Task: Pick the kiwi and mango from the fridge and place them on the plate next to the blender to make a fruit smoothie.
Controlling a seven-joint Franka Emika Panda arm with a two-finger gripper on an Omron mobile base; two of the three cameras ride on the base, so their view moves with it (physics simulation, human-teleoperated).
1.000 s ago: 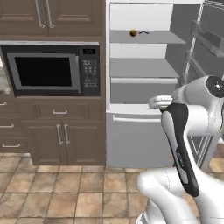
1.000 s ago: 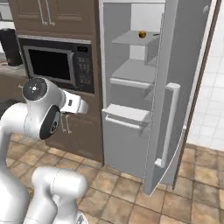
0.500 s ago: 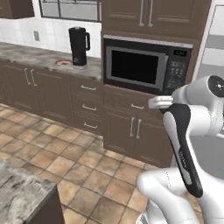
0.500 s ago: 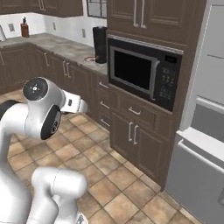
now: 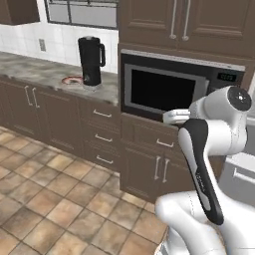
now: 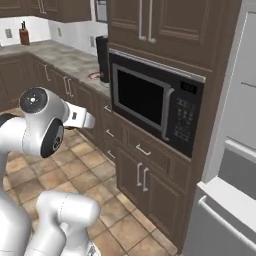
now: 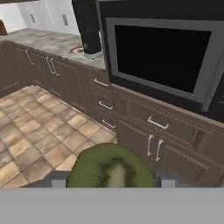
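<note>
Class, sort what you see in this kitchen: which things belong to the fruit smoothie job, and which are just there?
Part of the job:
kiwi, held in the shut gripper
blender
plate beside it on the counter

Just there:
microwave
drawers
knife block

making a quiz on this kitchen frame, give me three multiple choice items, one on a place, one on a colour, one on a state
1. Where does the blender stand?
A. on the counter, left of the microwave
B. on the floor
C. inside the microwave

2. What colour is the flesh of the kiwi in the hand view?
A. orange
B. green with a pale core
C. red

3. What state is the gripper in?
A. open, holding nothing
B. shut on the plate
C. shut on the kiwi

Answers:
1 A, the blender is on the counter beside the plate, left of the microwave.
2 B, green shows around a pale centre.
3 C, the kiwi sits right at the fingertips.
</note>
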